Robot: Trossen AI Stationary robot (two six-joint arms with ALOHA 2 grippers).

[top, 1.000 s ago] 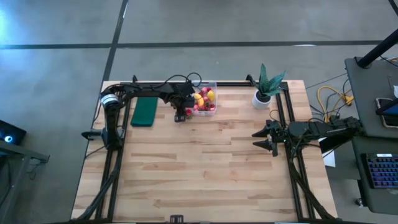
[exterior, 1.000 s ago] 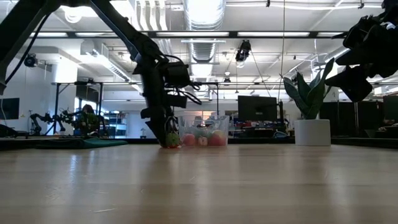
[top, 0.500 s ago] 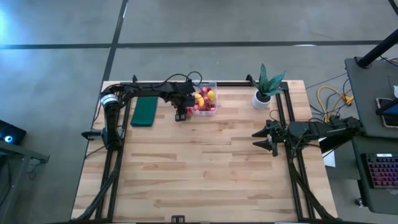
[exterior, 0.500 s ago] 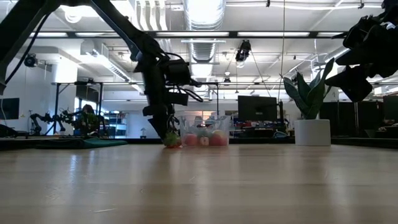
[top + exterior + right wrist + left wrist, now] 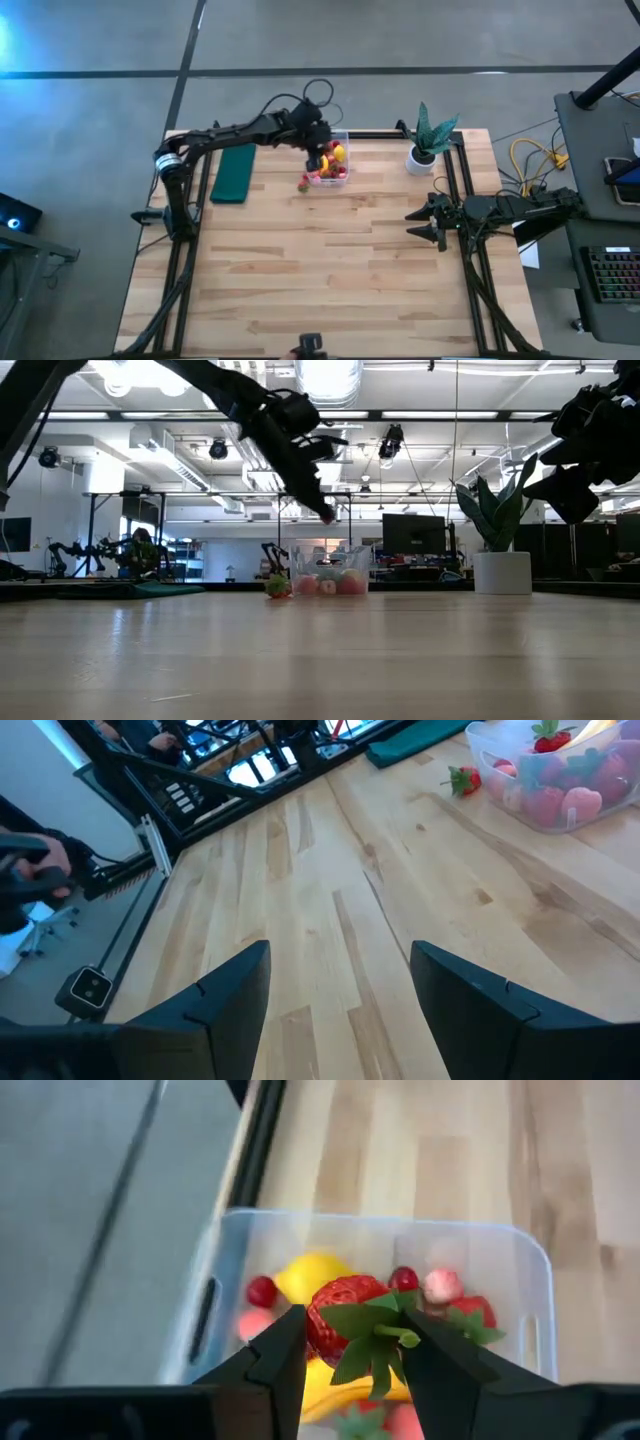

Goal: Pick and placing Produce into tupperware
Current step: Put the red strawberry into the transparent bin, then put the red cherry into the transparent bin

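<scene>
Both arms are built of dark, near-black segments with rounded joint housings. The left arm carries a pale silver-white band with dark stripes round the joint near its base, and thin black cables loop loosely above its forearm. Its left hand (image 5: 352,1365) ends in two black, angular fingers with flat inner faces. The right hand (image 5: 340,990) has matching matte black wedge-shaped fingers, and a bundle of black cable trails behind that arm.
</scene>
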